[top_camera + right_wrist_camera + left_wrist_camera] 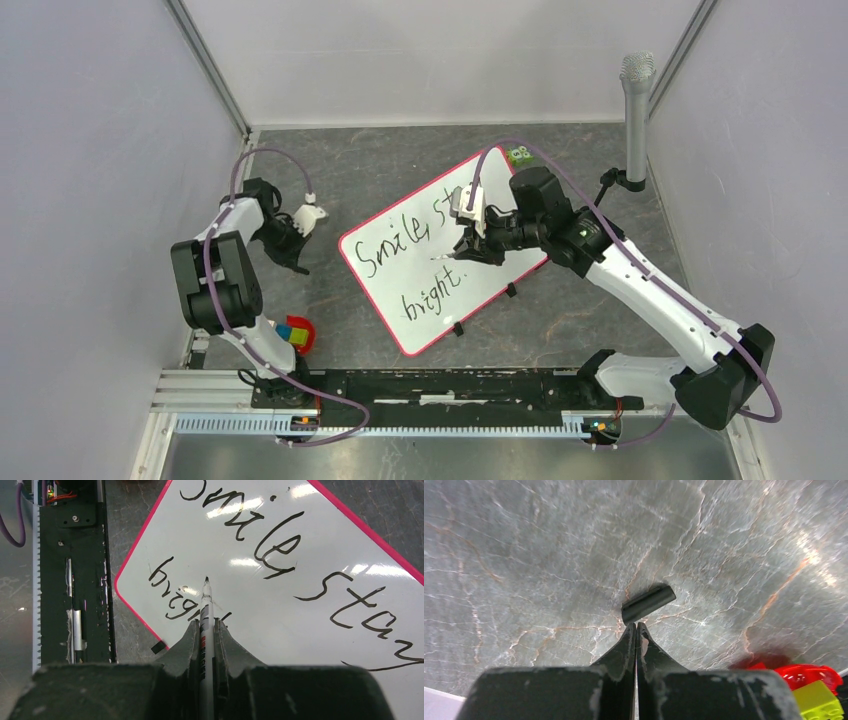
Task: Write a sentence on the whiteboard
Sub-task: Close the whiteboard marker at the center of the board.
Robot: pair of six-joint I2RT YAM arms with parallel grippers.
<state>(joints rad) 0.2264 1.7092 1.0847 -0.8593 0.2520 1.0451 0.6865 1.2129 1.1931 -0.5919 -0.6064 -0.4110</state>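
Grips marker (206, 607) in right claw (206, 630), tip over whiteboard (300, 630) (sentence (278, 542) ahead). Left claw (636, 630) closed, empty, cap (648, 603) just ahead.

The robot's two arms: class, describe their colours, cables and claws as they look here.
Both the left arm and right arm have white links and black joint housings, each trailed by a looping purple cable. The left claw and right claw have dark, tapered fingers with whitish scuffs.
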